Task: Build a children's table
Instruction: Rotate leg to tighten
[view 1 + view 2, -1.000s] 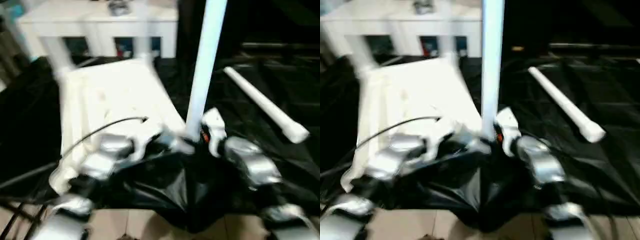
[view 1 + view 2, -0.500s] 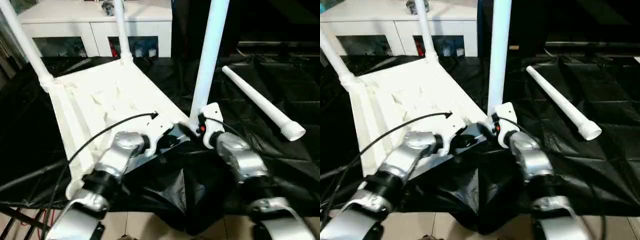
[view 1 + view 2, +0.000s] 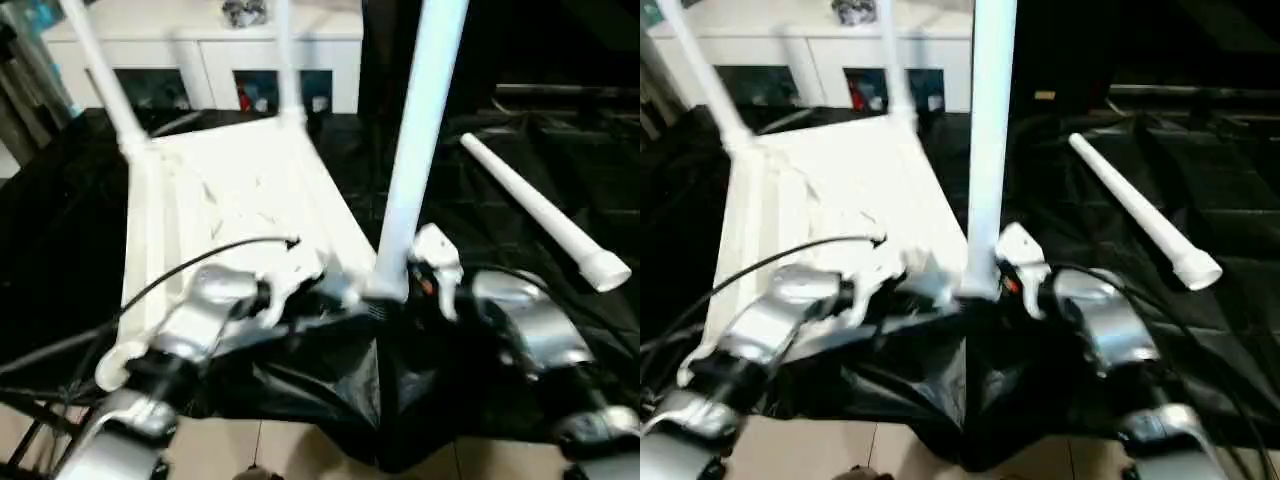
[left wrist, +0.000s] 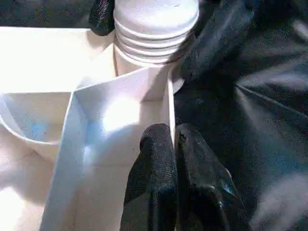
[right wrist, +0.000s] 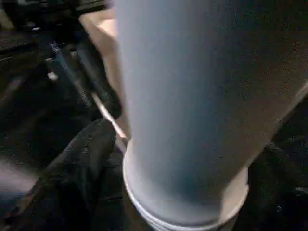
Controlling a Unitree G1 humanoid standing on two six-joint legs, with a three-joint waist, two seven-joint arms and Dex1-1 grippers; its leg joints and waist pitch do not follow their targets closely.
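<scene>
Here we are at the near right corner of the children's table (image 3: pixel 240 190), which lies upside down on the black-draped tabletop (image 3: pixel 60 230) with its ribbed underside facing up, so the corner sockets are open for legs. Two far legs (image 3: pixel 105 85) already stand in the far corners, left and right, and a third leg (image 3: pixel 415 150) rises upright from the near right corner. The left tool (image 4: pixel 174 139) is clenched on a thin rib wall of the underside, just beside that corner. By my reading it is there as an anchor, keeping the light plastic table from turning or sliding while the leg is worked. The right tool (image 3: pixel 405 285) sits right at the base of the third leg, on its right side. Whether it is grasping the tube or has let go, I cannot tell. In the left wrist view, the leg's threaded end (image 4: pixel 154 33) shows several ridges above the corner socket (image 4: pixel 144 72), so I judge it is not yet screwed fully home and more twisting is due. The last loose leg (image 3: pixel 540 215) lies on the black cloth to the right, well apart from the table, threaded end nearest, waiting for the near left corner.
</scene>
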